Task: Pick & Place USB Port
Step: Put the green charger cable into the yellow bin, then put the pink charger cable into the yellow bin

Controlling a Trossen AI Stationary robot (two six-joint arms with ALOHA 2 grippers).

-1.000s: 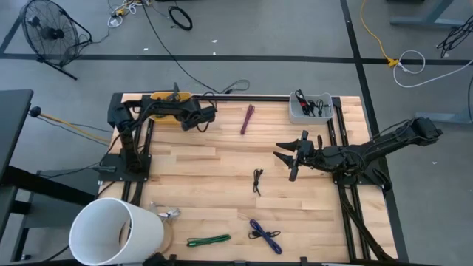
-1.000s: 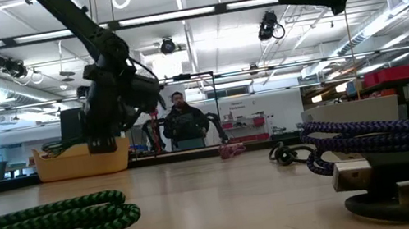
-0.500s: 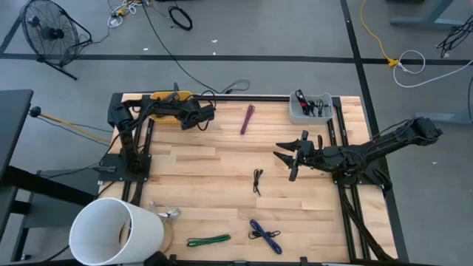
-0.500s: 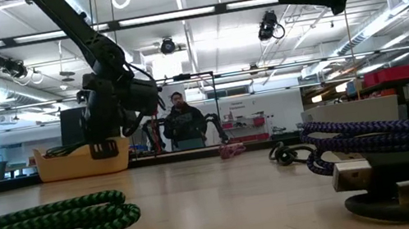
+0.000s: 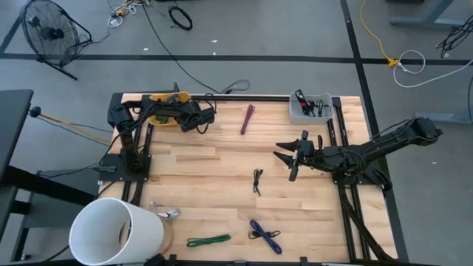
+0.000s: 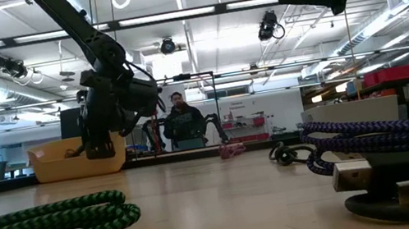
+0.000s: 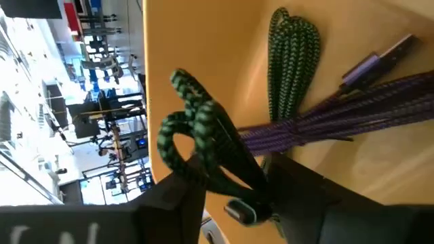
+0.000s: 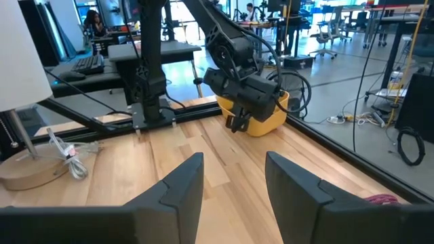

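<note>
My left gripper (image 5: pixel 199 118) hangs over the yellow bin (image 5: pixel 161 98) at the table's far left. Its fingers stand apart in the left wrist view (image 7: pixel 237 196). A bundled green braided USB cable (image 7: pixel 203 139) lies between them, its plug (image 7: pixel 239 213) toward the wrist. Inside the bin (image 7: pixel 203 41) lie another green cable (image 7: pixel 293 47) and a purple cable (image 7: pixel 339 115). My right gripper (image 5: pixel 290 159) waits open at mid-right, above the table (image 8: pixel 234 183). My left gripper has the green cable's plug end (image 7: pixel 224 183) between its spread fingers, above the bin's floor. Whether either finger touches the bundle I cannot tell.
On the table lie a maroon cable (image 5: pixel 247 118), a black cable (image 5: pixel 256 179), a blue-purple cable (image 5: pixel 264 235) and a green cable (image 5: pixel 208 240). A grey bin (image 5: pixel 323 99) with cables stands far right. A white cylinder (image 5: pixel 114 230) is at the near left corner.
My left gripper has dipped slightly. My right arm has kept still.
</note>
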